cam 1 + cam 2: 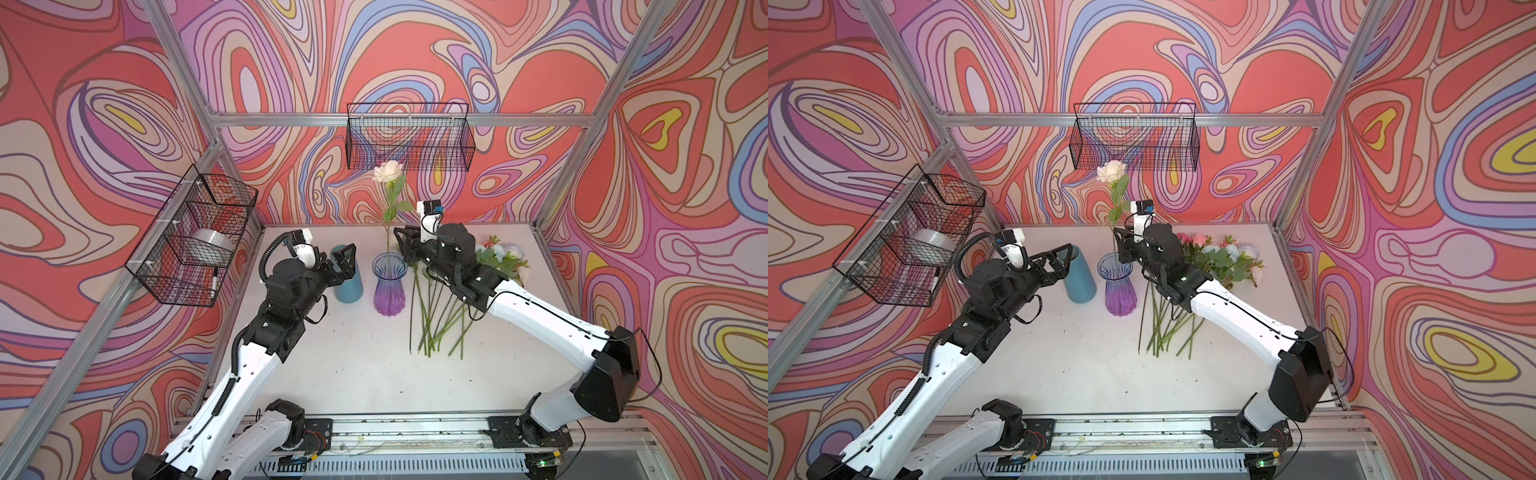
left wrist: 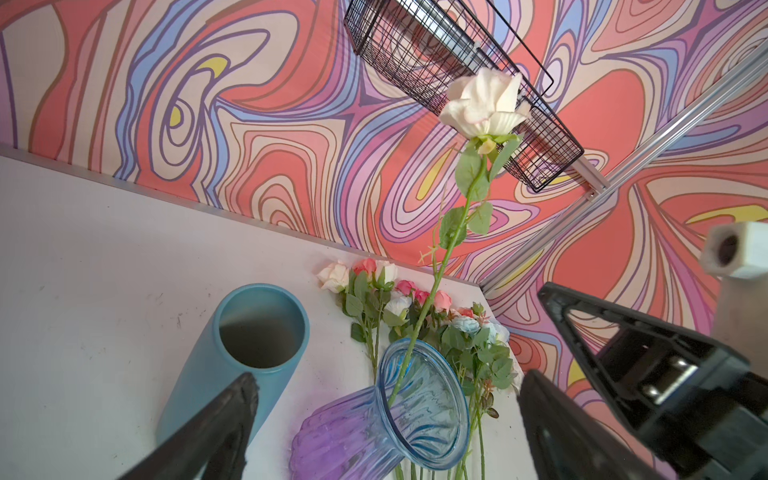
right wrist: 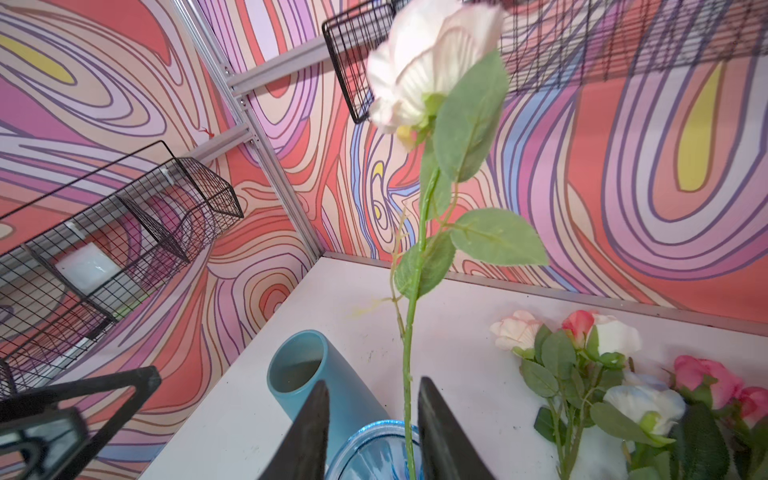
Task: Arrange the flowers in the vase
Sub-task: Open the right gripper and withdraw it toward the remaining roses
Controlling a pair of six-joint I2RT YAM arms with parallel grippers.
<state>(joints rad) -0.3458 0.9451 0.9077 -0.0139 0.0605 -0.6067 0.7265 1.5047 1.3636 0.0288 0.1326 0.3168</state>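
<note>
We judged the task barely begun: one long-stemmed cream-white artificial rose (image 1: 388, 171) stood upright in the ribbed purple-and-blue glass vase (image 1: 388, 286) at the middle of the white counter (image 1: 332, 365), and nothing else was in it. The rest of the flowers (image 1: 1217, 255), a heap of pink, coral, white and pale blue blossoms on green stems, lay flat on the counter at the vase's 3 o'clock, heads toward 1 o'clock and stem ends toward 5 o'clock; all of these were yet to go in. The right gripper (image 3: 372, 388) hung just above the vase's rim, its jaws narrowly parted on either side of the rose's stem and not pinching it. The left gripper (image 1: 348, 262) gaped wide and empty at the mouth of the tall teal ceramic cylinder (image 1: 349, 291), which stood empty just at the vase's 9 o'clock. The black wire back basket (image 1: 409, 137) at 12 o'clock looked empty; the black wire side basket (image 1: 195, 237) at 9 o'clock held a pale roll (image 1: 212, 245).
</note>
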